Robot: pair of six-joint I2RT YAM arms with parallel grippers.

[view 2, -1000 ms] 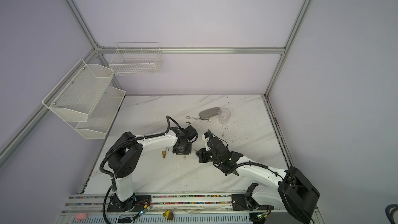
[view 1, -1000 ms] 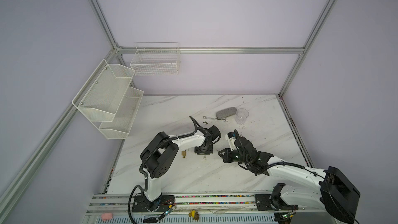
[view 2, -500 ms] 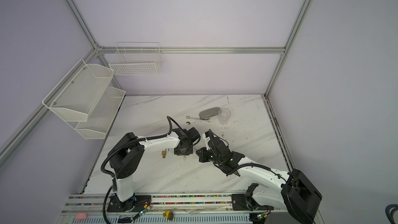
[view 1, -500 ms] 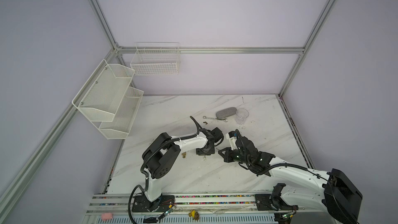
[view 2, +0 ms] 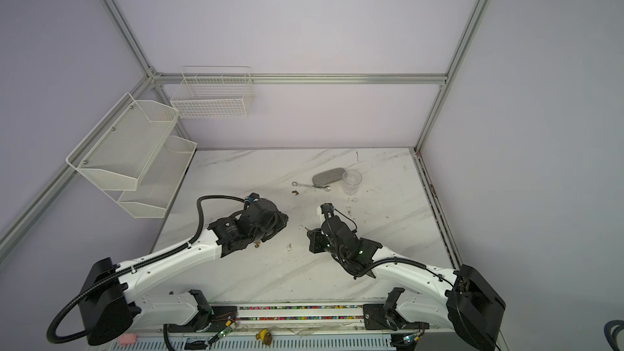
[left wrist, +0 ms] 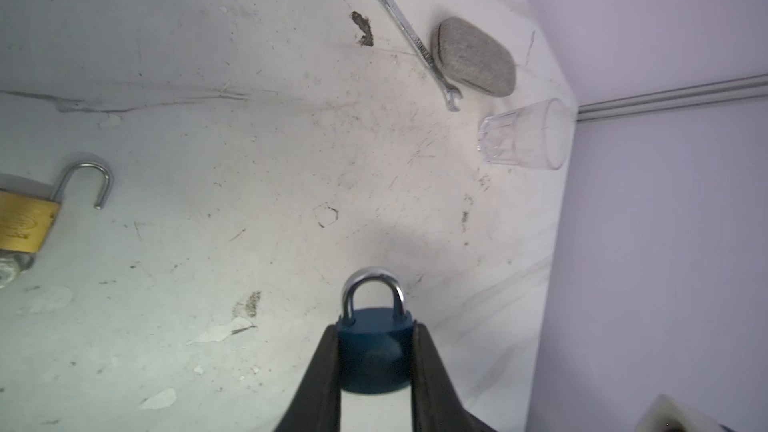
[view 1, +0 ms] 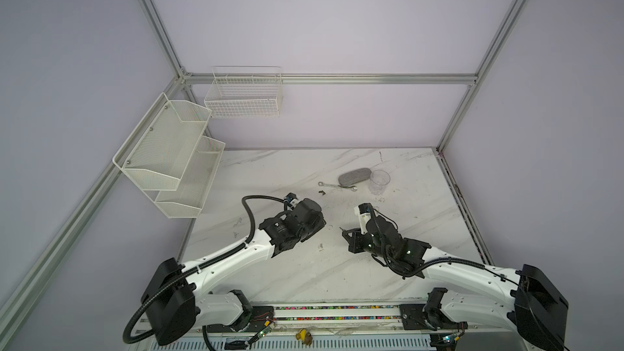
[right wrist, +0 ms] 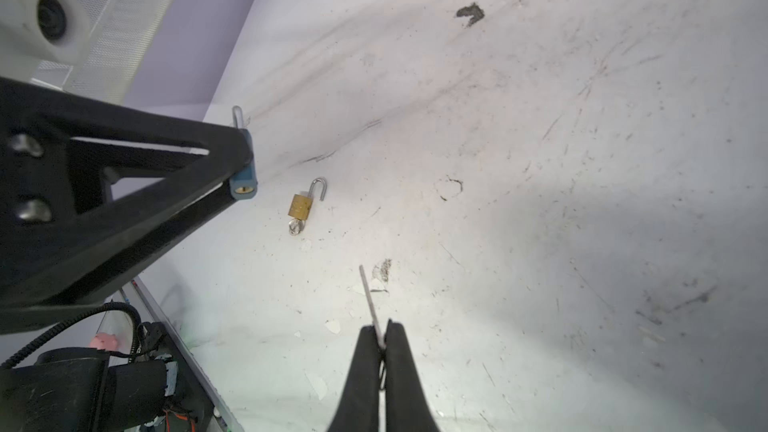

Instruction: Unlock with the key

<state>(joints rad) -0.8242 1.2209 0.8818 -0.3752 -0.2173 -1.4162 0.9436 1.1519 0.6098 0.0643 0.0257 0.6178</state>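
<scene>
My left gripper (left wrist: 375,327) is shut on a blue padlock (left wrist: 374,351), gripping its body from both sides; the silver shackle is closed and points away from the wrist. In the right wrist view the blue padlock (right wrist: 245,178) shows its brass keyhole end toward my right gripper (right wrist: 379,328). That gripper is shut on a thin silver key (right wrist: 369,295), whose blade sticks out past the fingertips. In both top views the right gripper (view 1: 345,231) sits right of the left gripper (view 2: 283,223), with a gap between them.
A brass padlock (right wrist: 300,204) with an open shackle and a key in it lies on the marble table (view 1: 337,275). At the back are a wrench (view 1: 336,186), a grey oval pad (view 1: 352,177) and a clear cup (view 1: 380,181). White mesh shelves (view 1: 169,160) hang on the left wall.
My left gripper has closed tighter on the blue padlock and its wrist has lifted well up. The right arm with the key has barely moved.
</scene>
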